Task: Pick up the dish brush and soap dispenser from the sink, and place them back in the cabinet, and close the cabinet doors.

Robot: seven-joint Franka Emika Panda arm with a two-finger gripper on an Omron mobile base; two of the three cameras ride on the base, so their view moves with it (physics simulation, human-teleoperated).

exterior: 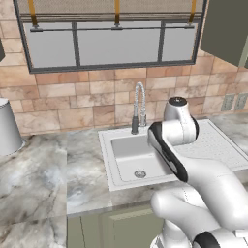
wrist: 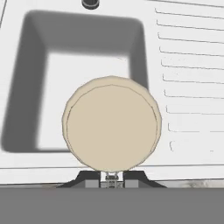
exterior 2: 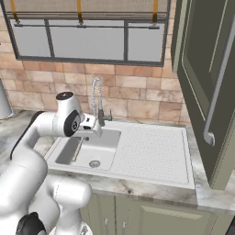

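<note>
Marble counter (exterior: 43, 179) and tan tile wall frame my workspace, and over the sink (wrist: 188, 87) my pincer (wrist: 111, 177) is clenched on the dish brush (wrist: 111, 124), its round beige head facing my hand camera and hanging above the grey basin's near edge. Ribbed drainboard (exterior 2: 153, 153) lies just beside the basin, the chrome spring-neck faucet (exterior: 139, 109) stands at the sink's back. Off to the side the cabinet doors (exterior 2: 209, 87) stand open, olive green with a long silver handle.
</note>
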